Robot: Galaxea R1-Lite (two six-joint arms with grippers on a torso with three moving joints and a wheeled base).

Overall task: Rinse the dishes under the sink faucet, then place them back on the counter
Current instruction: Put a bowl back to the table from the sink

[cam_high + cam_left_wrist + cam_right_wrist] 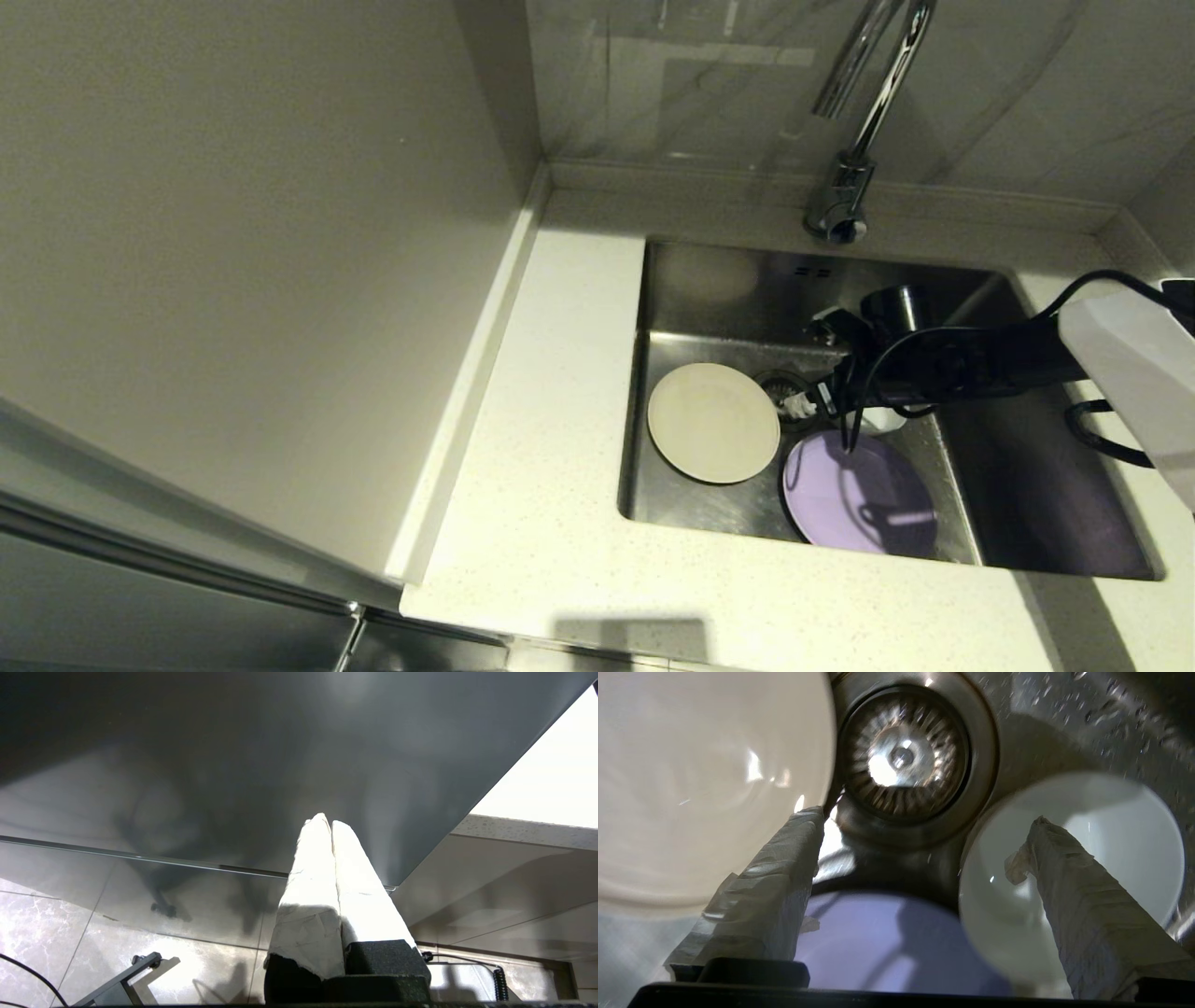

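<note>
The jaws of the right gripper (924, 858) are seen spread wide and empty, lowered inside the sink (1046, 523) just above the drain strainer (903, 756), one taped finger near the cream plate (713, 422), the other over the small white bowl (1069, 877). The jaws of the left gripper (325, 826) are pressed together, parked off to the side away from the sink, beside a dark cabinet panel. All three dishes are lying in the steel basin; the lavender plate (859, 493) is set nearest the front wall, and nothing has yet been returned to the speckled stone surface (560, 392). The chrome gooseneck faucet (854, 140) is seen standing behind, with no water visibly running. The glazed ware is smooth and round, and droplets are scattered on the brushed metal, so a slip is judged likely if a rim is pinched shallowly. The cream plate lies flat and offers little edge; a chipped rim is risked if it is scraped against the strainer.
</note>
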